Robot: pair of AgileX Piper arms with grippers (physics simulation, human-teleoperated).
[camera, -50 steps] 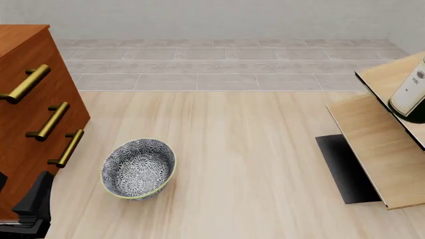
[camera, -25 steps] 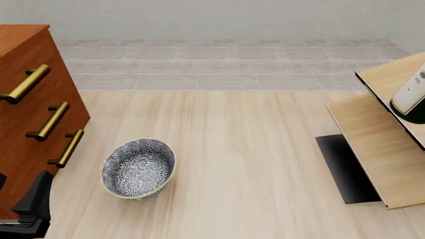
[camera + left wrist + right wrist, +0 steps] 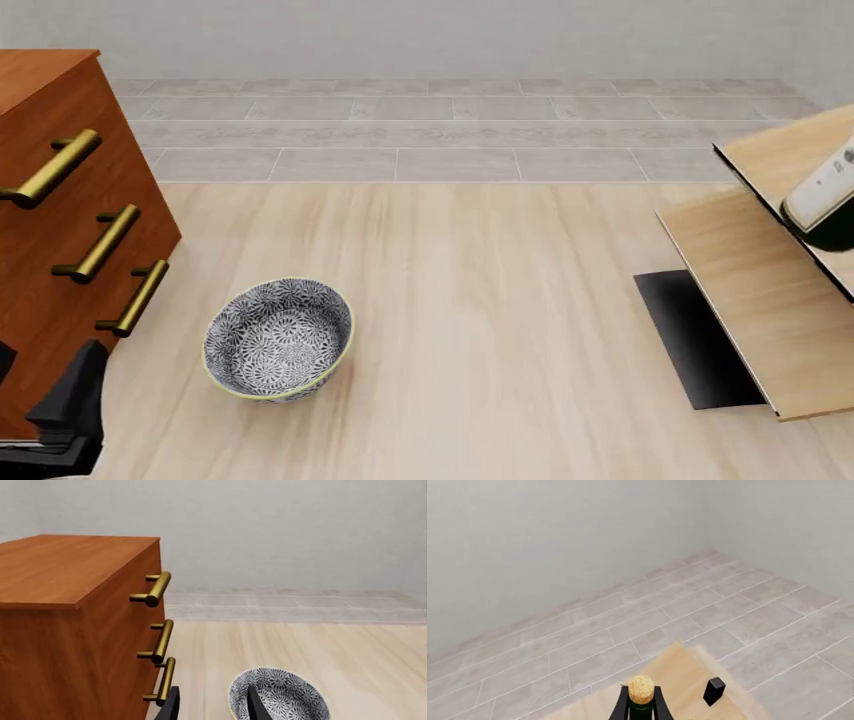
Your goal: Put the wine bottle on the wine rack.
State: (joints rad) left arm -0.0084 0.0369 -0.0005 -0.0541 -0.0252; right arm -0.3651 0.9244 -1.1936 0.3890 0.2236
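The wine bottle (image 3: 822,208) shows only its dark green base and white label at the right edge of the front view, tilted over the pale wood wine rack (image 3: 754,300). I cannot tell whether it touches the rack. In the right wrist view its cork (image 3: 641,689) and neck stand between the right gripper's fingers (image 3: 620,709), which are shut on the neck. The rack's pale panel (image 3: 690,677) lies beyond the cork. The right gripper is out of the front view. My left gripper (image 3: 60,410) is open and empty at the front left, next to the cabinet.
A reddish-brown cabinet (image 3: 60,200) with brass handles stands at the left. A patterned bowl (image 3: 278,338) sits on the table just right of it, also in the left wrist view (image 3: 280,700). The rack's black base (image 3: 694,340) lies on the table. A small black block (image 3: 714,690) sits on the rack panel.
The wine bottle has shifted slightly downward at the right edge of the front view. The left arm has not moved.
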